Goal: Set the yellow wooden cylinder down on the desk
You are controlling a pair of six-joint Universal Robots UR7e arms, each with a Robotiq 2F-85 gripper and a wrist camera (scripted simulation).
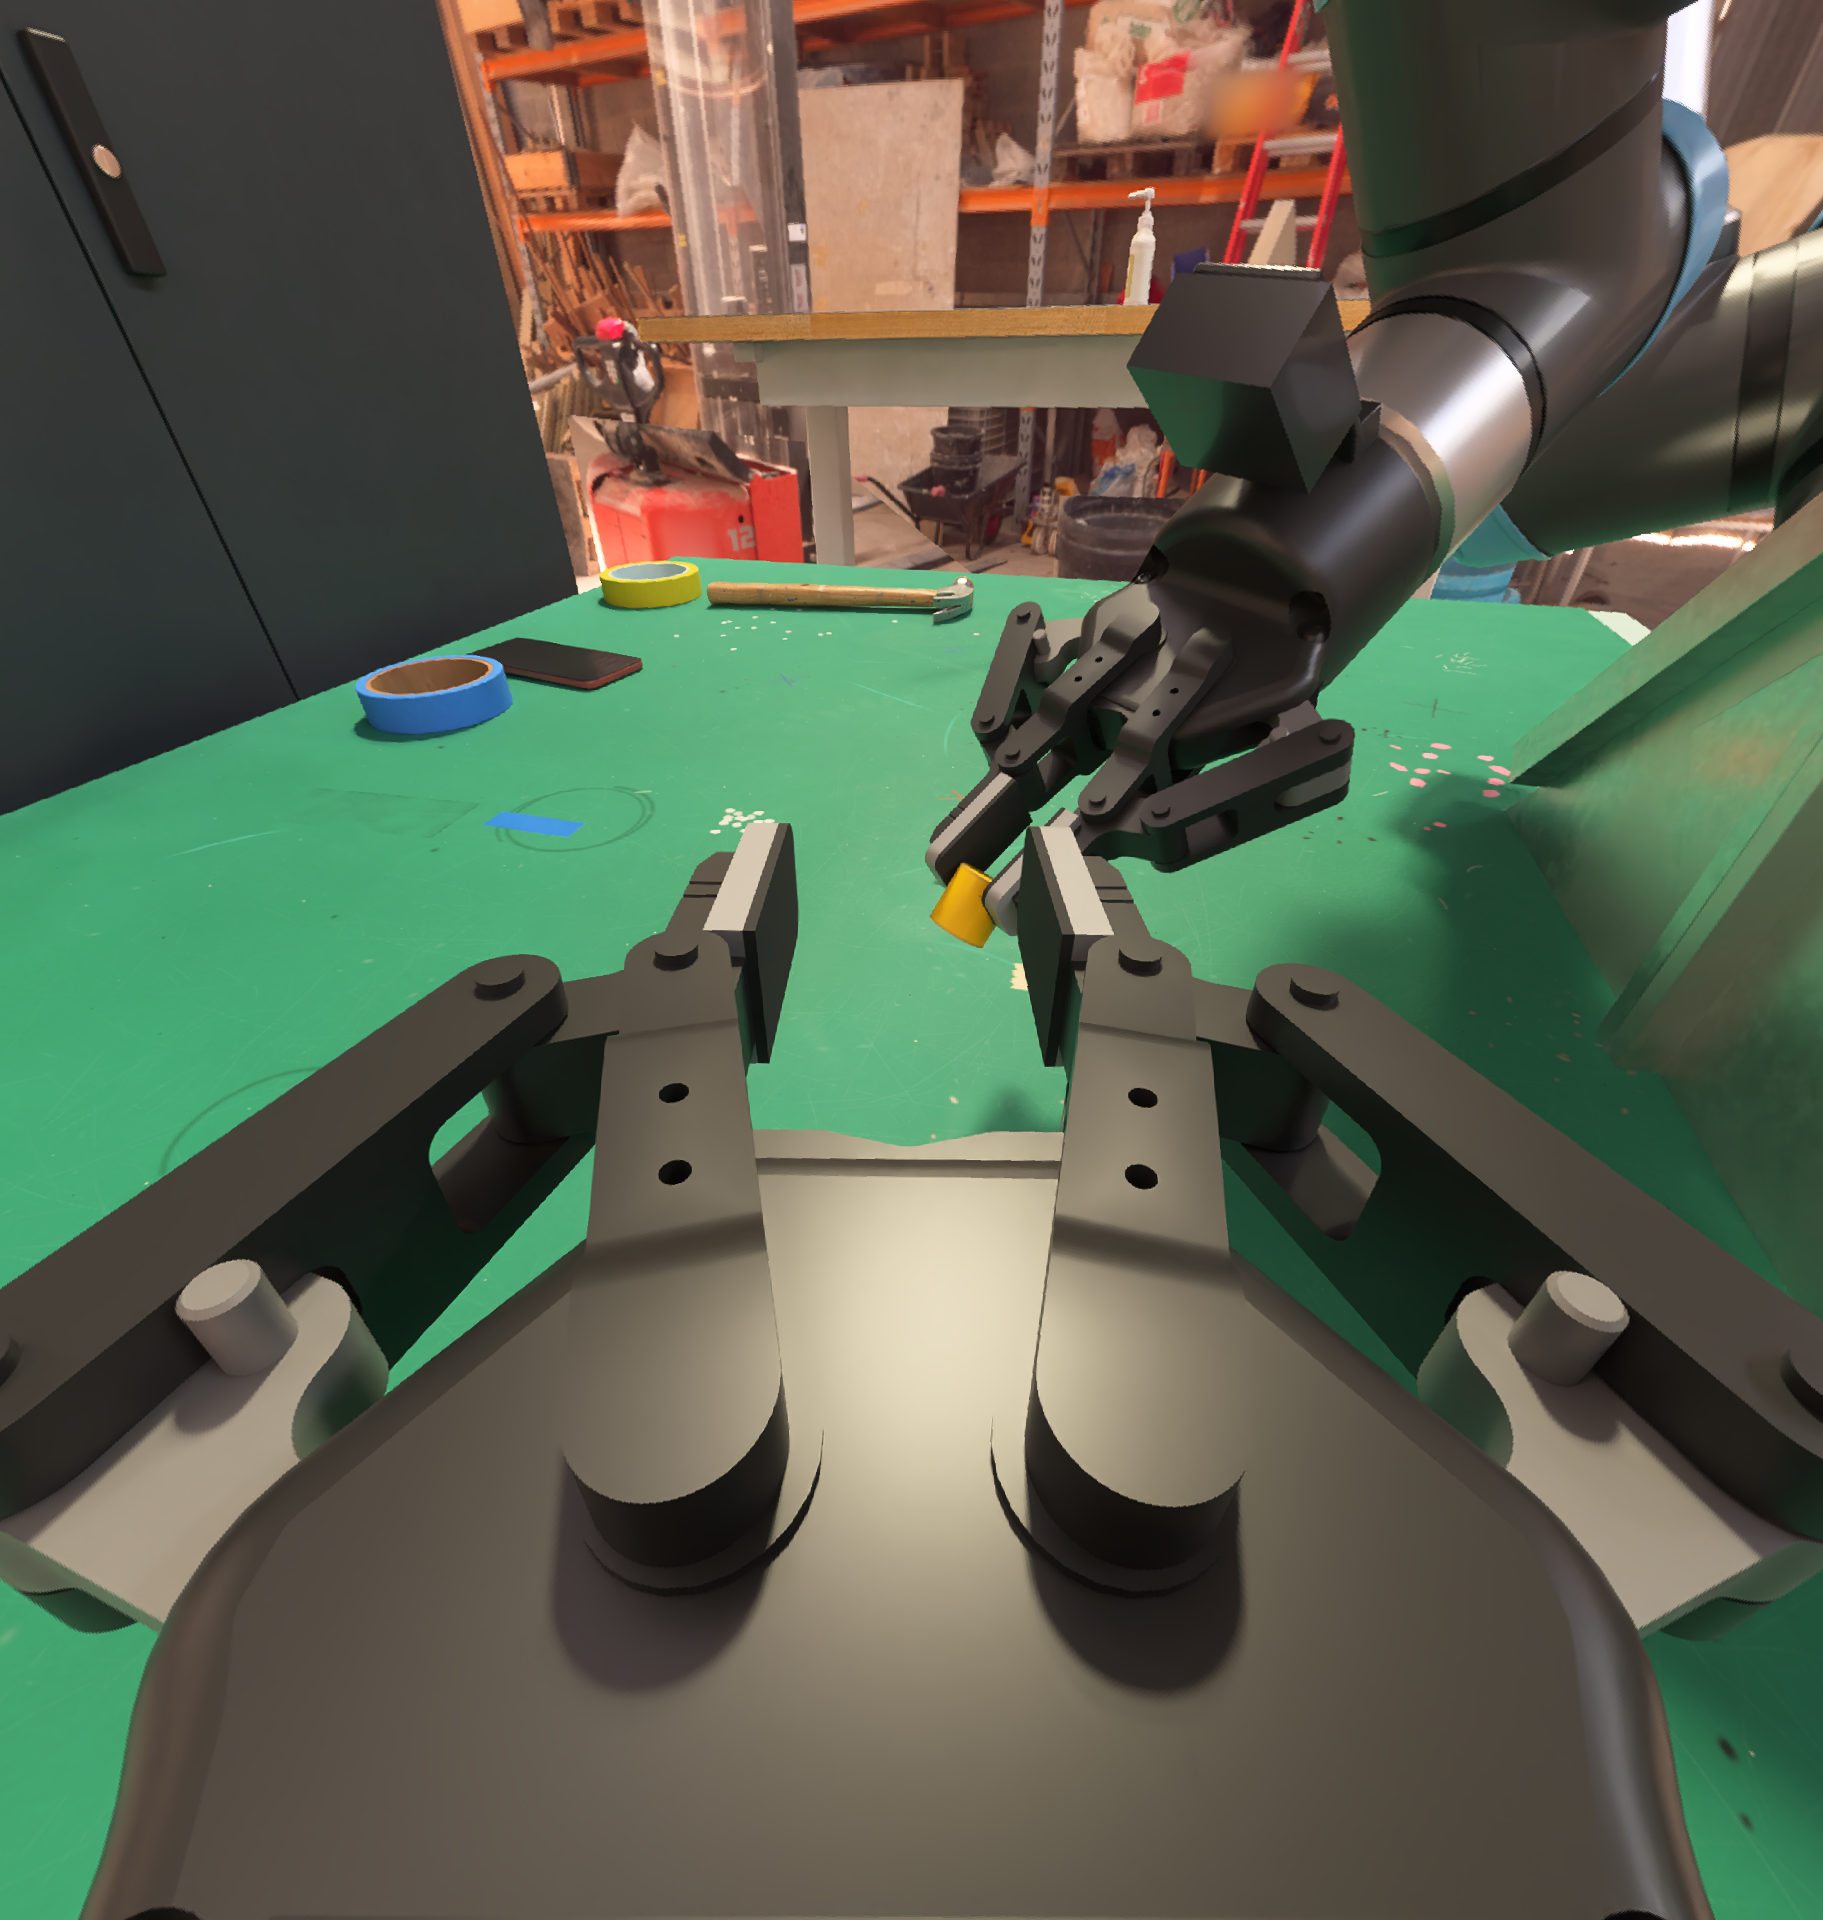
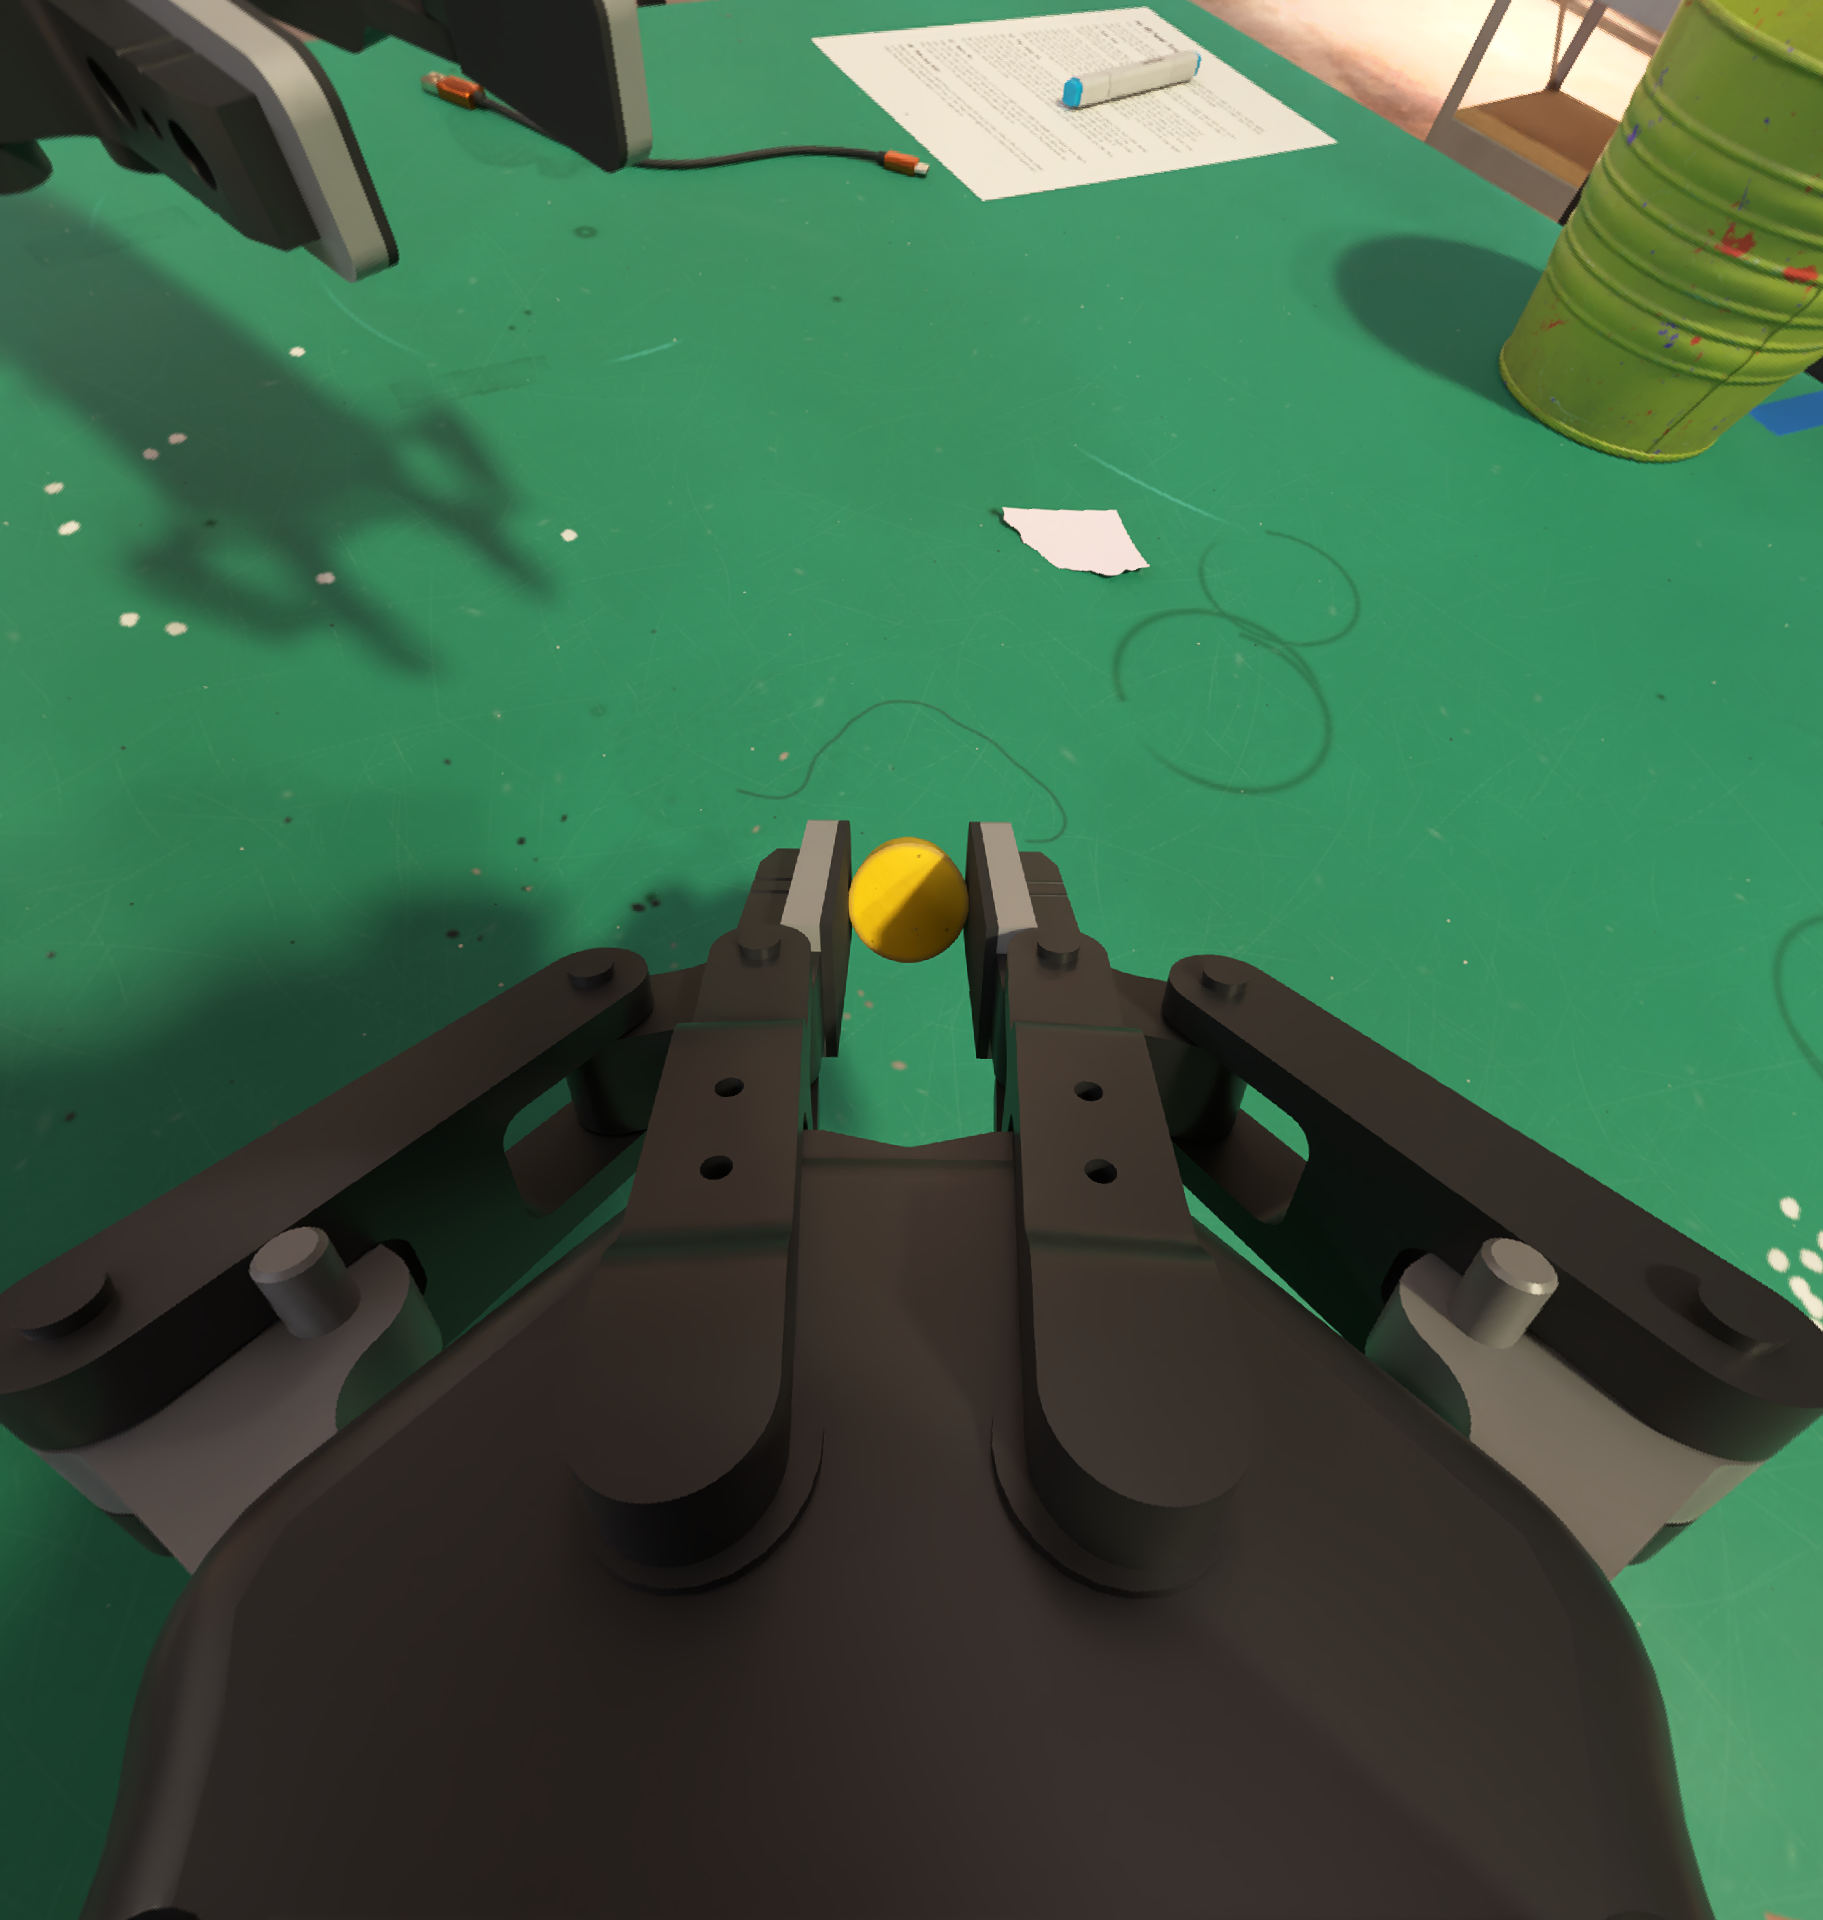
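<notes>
The yellow wooden cylinder (image 2: 907, 900) sits end-on between the pads of my right gripper (image 2: 907, 833), which is shut on it just above the green desk (image 2: 678, 468). In the left wrist view the right gripper (image 1: 974, 883) reaches down from the upper right and the cylinder (image 1: 961, 906) pokes out of its fingertips, tilted, close to the desk (image 1: 367, 935). My left gripper (image 1: 907, 862) is open and empty, its fingertips well away from the cylinder. It also shows at the top left of the right wrist view (image 2: 491, 197).
A blue tape roll (image 1: 432, 694), a black phone (image 1: 559, 662), a yellow tape roll (image 1: 650, 584) and a hammer (image 1: 839, 596) lie at the far side. A green box (image 1: 1717, 779) stands right. A paper sheet (image 2: 990, 125) with a marker (image 2: 1130, 78), a cable (image 2: 772, 156), a paper scrap (image 2: 1078, 538) and a green can (image 2: 1717, 239) are nearby.
</notes>
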